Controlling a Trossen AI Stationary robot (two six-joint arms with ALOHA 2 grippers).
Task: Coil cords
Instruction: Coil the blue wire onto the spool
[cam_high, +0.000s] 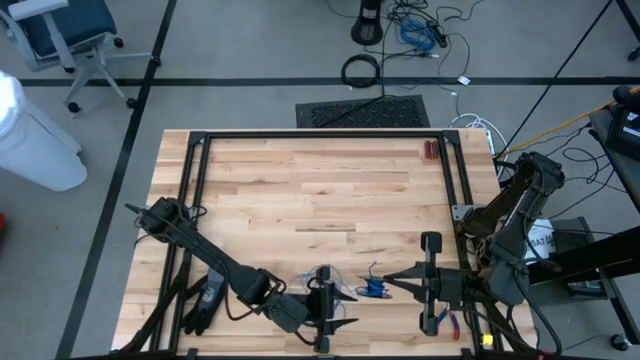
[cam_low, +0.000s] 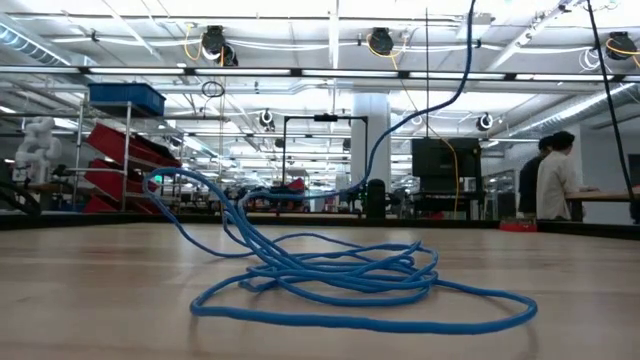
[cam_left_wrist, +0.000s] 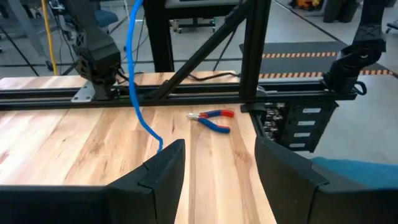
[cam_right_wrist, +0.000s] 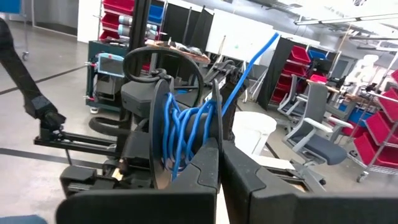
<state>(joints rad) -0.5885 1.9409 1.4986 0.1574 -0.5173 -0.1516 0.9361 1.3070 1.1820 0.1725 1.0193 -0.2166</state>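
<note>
The coiling itself is under way, by my reading: the blue cord (cam_high: 372, 290) is lying at the lower middle of the high view, between the two grippers and near the table's (cam_high: 300, 190) front edge. In the low view it is sprawling as a loose, flat heap of loops at the centre of the frame, with one strand climbing off toward the upper right. The left gripper (cam_high: 343, 307), low in the centre of the high view, is holding its fingers (cam_left_wrist: 163, 171) partly open with nothing clamped between them, and a strand of the cord (cam_left_wrist: 135, 81) is hanging just ahead of them. The right gripper (cam_high: 398, 280), lower right of centre, is keeping its fingers (cam_right_wrist: 208, 171) pressed together. Whether a strand is pinched there I cannot tell. In the right wrist view several blue turns (cam_right_wrist: 180, 134) are showing around a dark spool just ahead. The red-handled pliers (cam_left_wrist: 212, 119) are lying apart and playing no role. The next move is calling, I judge, for another turn laid over the existing loops, with the rising strand kept taut enough that the slack heap on the table is drawing in rather than tangling.
</note>
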